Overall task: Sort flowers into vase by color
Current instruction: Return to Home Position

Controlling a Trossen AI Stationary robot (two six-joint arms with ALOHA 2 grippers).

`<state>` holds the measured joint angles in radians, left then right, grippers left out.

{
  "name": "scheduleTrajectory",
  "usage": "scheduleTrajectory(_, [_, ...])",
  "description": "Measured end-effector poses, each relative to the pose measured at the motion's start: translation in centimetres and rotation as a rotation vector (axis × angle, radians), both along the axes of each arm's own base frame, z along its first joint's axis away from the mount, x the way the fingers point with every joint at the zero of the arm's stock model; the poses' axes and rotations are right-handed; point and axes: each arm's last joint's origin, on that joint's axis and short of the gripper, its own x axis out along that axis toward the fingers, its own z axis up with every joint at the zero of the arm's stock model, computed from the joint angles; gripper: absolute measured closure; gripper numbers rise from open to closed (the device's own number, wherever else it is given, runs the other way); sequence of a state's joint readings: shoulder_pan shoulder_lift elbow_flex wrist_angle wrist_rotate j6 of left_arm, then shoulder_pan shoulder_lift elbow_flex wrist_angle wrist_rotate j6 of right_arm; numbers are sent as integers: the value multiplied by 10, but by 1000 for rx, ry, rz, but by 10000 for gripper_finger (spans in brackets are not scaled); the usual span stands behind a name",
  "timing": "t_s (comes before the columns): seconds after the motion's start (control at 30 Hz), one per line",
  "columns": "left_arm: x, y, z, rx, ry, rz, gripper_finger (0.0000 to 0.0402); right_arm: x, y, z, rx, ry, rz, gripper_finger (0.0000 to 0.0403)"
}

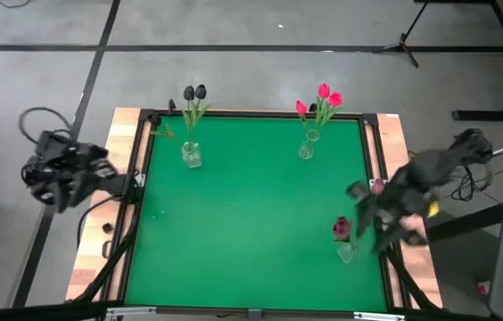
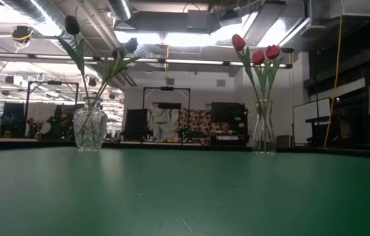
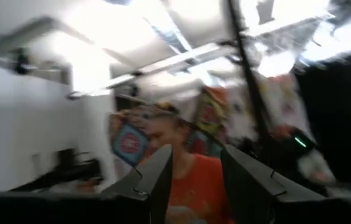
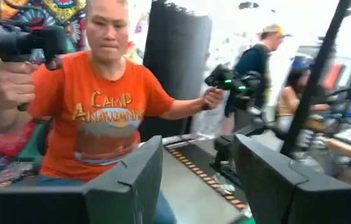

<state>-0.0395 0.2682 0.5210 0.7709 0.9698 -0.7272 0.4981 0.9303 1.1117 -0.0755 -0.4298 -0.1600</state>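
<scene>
Right gripper (image 4: 197,180), empty fingers (image 4: 132,180) apart, hung near the clear glass vase (image 1: 346,252) of maroon tulips (image 1: 341,228) (sorting seemingly done); left gripper (image 3: 197,186), likewise spread, off-table.

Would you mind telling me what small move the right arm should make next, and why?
Probably draw the right hand, open and empty, back from the maroon flowers in the vase beside it: black flowers and pink-red flowers stand sorted too, and the left arm is parked off the mat.
</scene>
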Motion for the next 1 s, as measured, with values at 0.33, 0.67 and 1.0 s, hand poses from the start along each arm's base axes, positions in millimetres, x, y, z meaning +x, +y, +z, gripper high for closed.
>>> scheduleTrajectory(0.33, [-2,-1,5,112,52,-32,268,-70,-53,-7,34,-48,-213,210])
scheduleTrajectory(0.67, [11,2,-7,91,125,166,268,-110,-73,-66,106,-112,-332,210])
scheduleTrajectory(1.0, [31,4,-40,47,246,242,268,-143,-93,-105,239,-121,-504,210])
